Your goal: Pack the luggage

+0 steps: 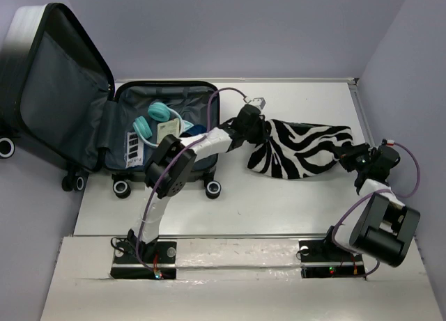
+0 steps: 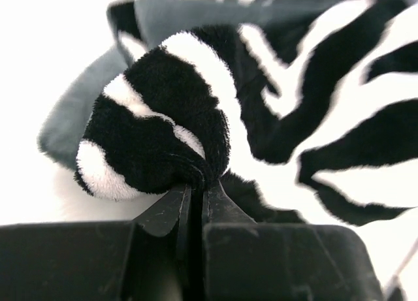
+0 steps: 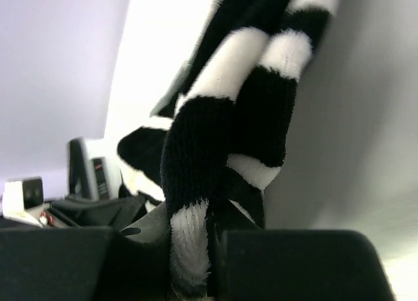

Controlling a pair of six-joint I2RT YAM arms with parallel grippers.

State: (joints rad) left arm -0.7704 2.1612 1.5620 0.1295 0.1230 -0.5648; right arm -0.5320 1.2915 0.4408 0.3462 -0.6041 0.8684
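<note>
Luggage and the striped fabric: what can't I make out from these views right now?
- Top view: the left arm covers part of the luggage base; its lid is cut off at the left edge.
- Left wrist: the zebra fabric fills the frame; luggage unseen.
- Right wrist: bunched fabric covers the right gripper fingertips.

Packing bay: the luggage [image 1: 164, 85] is open from above; teal headphones [image 1: 150, 120] and a card [image 1: 166, 131] take up part of its floor.
Left side: the raised lid [image 1: 59, 84] blocks entry.
Near right corner: the left arm [image 1: 202, 143] lies across the rim.
Right of the case: a zebra cloth [image 1: 306, 150] stretches between the left gripper [image 1: 259, 133] and the right gripper [image 1: 346, 154].
Front strip: bare table [image 1: 265, 202], passable.
Far right: the wall [image 1: 411, 70] stands near the right gripper.
</note>
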